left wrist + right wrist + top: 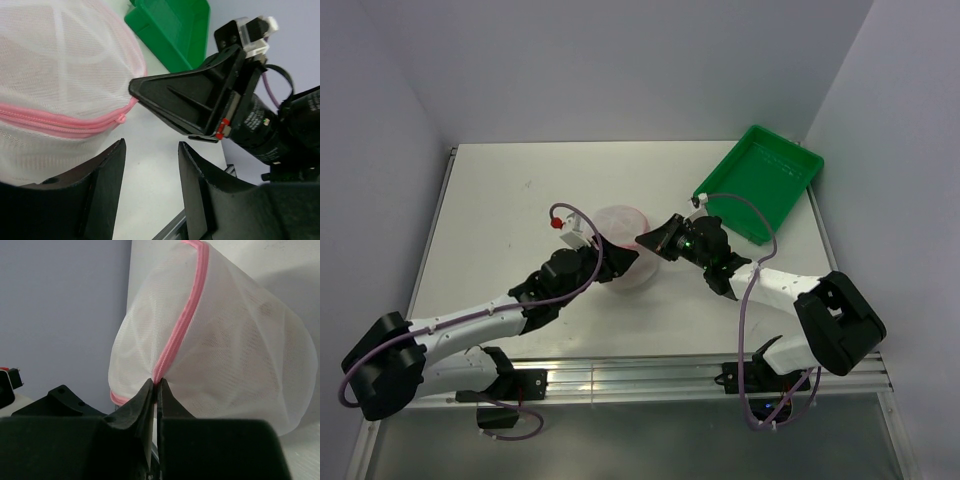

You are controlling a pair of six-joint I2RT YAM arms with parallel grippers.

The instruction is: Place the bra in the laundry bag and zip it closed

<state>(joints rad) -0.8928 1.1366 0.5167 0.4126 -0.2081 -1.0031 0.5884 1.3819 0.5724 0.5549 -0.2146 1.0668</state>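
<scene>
From above, I see the bag (625,230) mid-table (500,220), left of the tray (765,175), with the left gripper (598,258) at its near-left side and the right gripper (645,241) at its right. On the left wrist, my fingers (107,170) stand apart with only table between them; one rests against the mesh. The right tips meet the pink zipper (60,122). On the right wrist, the jaws are clenched on that zipper, and the bra (235,350) shows dimly as a beige tint inside.
</scene>
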